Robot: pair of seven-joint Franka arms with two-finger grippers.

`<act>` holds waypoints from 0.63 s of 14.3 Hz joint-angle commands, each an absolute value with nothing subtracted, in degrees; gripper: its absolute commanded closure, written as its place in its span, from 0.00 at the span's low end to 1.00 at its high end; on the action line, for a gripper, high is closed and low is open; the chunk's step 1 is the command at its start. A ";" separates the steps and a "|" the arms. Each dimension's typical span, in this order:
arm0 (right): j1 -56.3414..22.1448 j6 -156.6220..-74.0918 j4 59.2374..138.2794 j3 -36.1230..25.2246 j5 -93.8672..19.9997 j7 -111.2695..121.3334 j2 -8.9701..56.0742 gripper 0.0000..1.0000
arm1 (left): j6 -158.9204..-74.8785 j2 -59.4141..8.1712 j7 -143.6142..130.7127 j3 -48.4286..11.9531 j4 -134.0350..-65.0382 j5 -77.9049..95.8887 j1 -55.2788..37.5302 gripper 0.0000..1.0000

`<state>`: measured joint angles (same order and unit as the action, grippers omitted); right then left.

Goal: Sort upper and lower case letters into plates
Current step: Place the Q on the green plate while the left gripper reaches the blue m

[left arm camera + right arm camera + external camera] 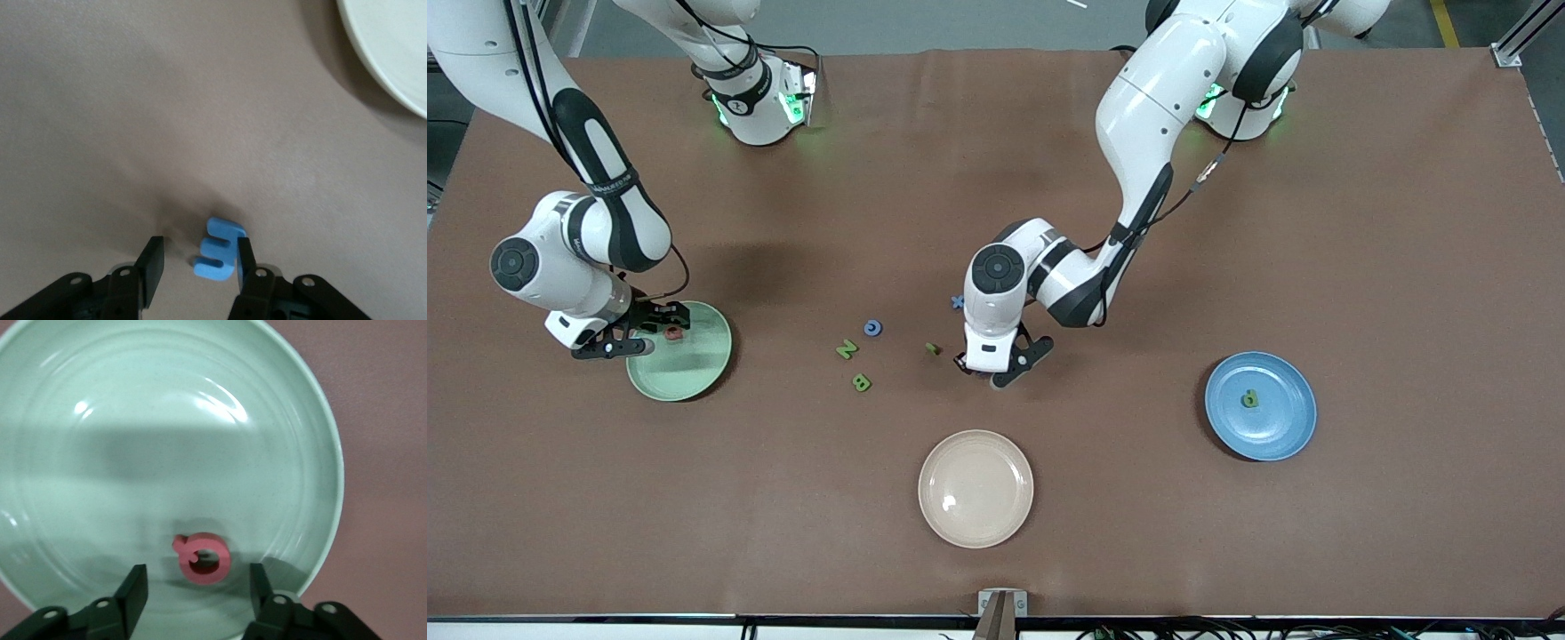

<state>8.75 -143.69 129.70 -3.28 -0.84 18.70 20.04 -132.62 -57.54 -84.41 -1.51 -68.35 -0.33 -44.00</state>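
Note:
My left gripper (pixel 996 369) is low over the table's middle, open. In the left wrist view, a blue letter m (pixel 220 252) sits on the table between the open jaws of the gripper (pixel 198 250), touching one finger (pixel 243 257). My right gripper (pixel 645 331) hangs open over the mint green plate (pixel 694 373). A pink-red letter (pixel 673 333) lies in that plate, just ahead of the open gripper (pixel 197 581) in the right wrist view, where the letter (pixel 203 559) and plate (pixel 167 420) show. The blue plate (pixel 1280 427) holds a green letter (pixel 1250 398).
Loose letters lie on the table between the two grippers: a blue x (pixel 958 302), a blue c (pixel 872 328), a green N (pixel 847 349), a green B (pixel 861 383) and a small green letter (pixel 932 348). A cream plate (pixel 975 488) sits nearer the front camera; its rim (pixel 393 47) shows in the left wrist view.

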 commanded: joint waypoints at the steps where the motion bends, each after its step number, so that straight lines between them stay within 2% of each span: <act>1: 5.73 -134.95 127.90 -2.55 -0.70 15.67 13.46 0.00 | -132.45 -59.41 -84.64 -0.26 -65.30 0.26 -44.91 0.48; 3: 1.34 -130.62 125.08 -2.55 -0.70 8.12 12.48 0.00 | -132.89 -59.41 -84.64 -0.18 -65.30 0.26 -45.00 0.48; 9: -15.00 -130.87 119.01 -2.55 -3.15 -20.61 15.64 0.00 | -138.86 -61.43 -84.29 2.45 -65.04 0.26 -47.01 0.48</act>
